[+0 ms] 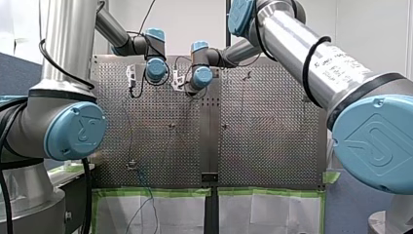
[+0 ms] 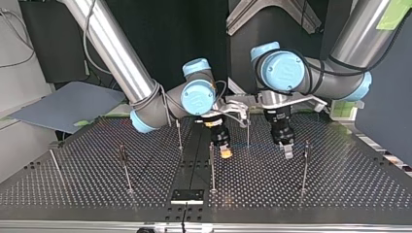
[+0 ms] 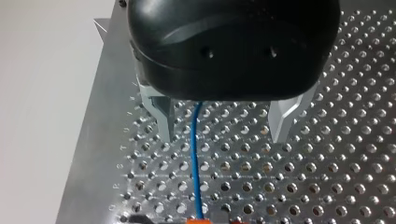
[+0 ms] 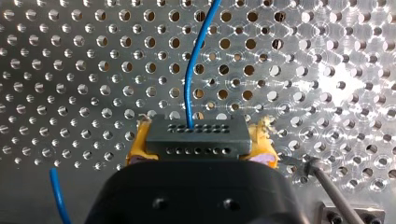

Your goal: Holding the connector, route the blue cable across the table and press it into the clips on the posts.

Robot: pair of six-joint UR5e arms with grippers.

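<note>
At the middle of the table in the top view, just beside a post (image 2: pixel 212 165), grip the connector (image 4: pixel 196 135) firmly with my right gripper (image 2: pixel 225 152) and carry it across without letting it twist. Judged the step in hand: drawing the blue cable (image 3: pixel 195 158) toward a clip, with no telling from here of any clip's state. Travel low and level over the perforated table (image 4: pixel 70 70), leaving the cable taut enough to seat but not so taut as to drag at its socket. Bring my left gripper (image 3: pixel 223 136) down over the run only once lined up with a post, then pinch lightly and guide rather than yank. Watch for snagging on the other posts, left and right, near and far of both tools.

In the right wrist view: clamped on the dark grey connector from both sides by the yellow pads (image 4: pixel 137 148), holding it square, blue cable leaving one hole in its face and curving away ahead over the table.

In the left wrist view: spread wide, gripping nothing, metal fingers (image 3: pixel 163 119) well clear of the cable. Blue cable seen passing between them, nearer one finger than the other, touched by neither, running on toward an orange shape (image 3: pixel 196 219) ahead, too cropped to name.
</note>
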